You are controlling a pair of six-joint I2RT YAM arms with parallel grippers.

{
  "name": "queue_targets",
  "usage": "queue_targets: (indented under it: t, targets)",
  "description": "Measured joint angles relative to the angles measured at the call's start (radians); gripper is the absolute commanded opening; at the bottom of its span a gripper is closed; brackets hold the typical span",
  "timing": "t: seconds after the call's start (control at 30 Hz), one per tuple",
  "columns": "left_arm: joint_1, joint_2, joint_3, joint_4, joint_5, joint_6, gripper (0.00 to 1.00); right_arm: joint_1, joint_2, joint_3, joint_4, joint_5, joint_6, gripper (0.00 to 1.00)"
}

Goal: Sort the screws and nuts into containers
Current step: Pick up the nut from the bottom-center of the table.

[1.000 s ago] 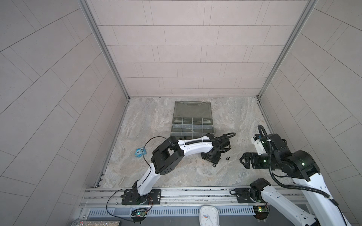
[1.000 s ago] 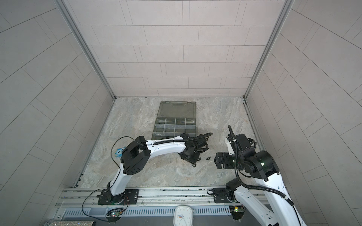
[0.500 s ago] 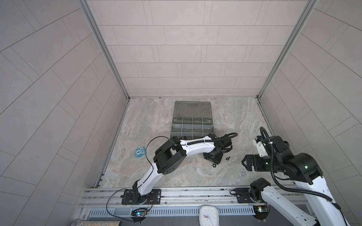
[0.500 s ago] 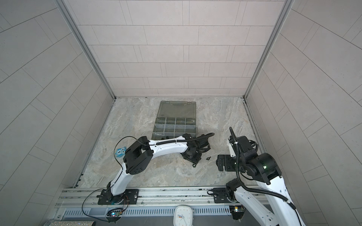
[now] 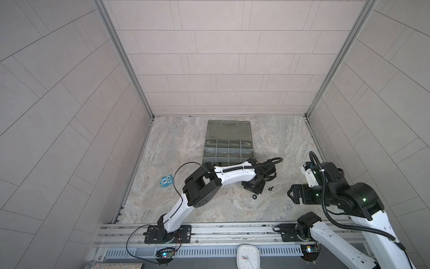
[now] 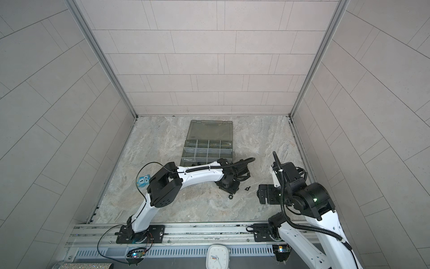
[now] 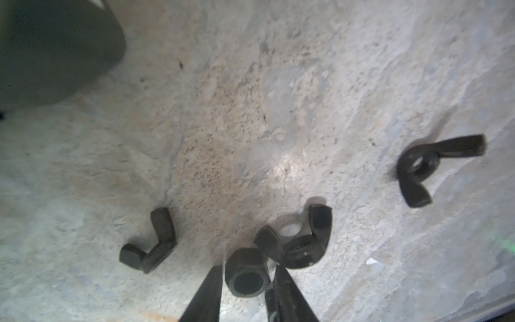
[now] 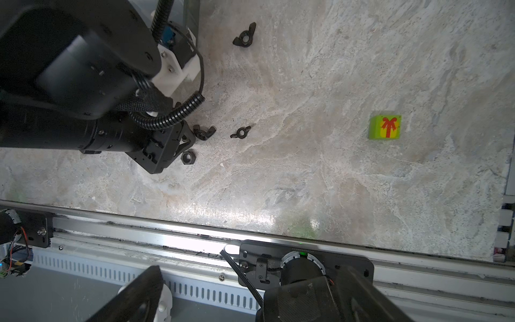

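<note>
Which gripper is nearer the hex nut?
Left. The left gripper is down at the hex nut, its fingers flanking it. The right gripper hangs open well to the side, clear of it.

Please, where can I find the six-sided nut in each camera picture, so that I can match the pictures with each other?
Top view: the nut lies right of the middle, low, at the tip of the left hand.
Top view: same spot, nearer the middle.
Left wrist: between the hand's fingers, at.
Right wrist: beside the black hand.
Shared landmark: the left hand, next to the nut everywhere.
</note>
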Motion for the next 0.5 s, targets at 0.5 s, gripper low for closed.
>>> queue_targets:
  t: [0.5]
  targets:
    - [0.0,0.0,0.0,-0.011,-0.016,0.011,0.27,0.0,0.0,-0.002,0.0,0.0,0.0,0.99]
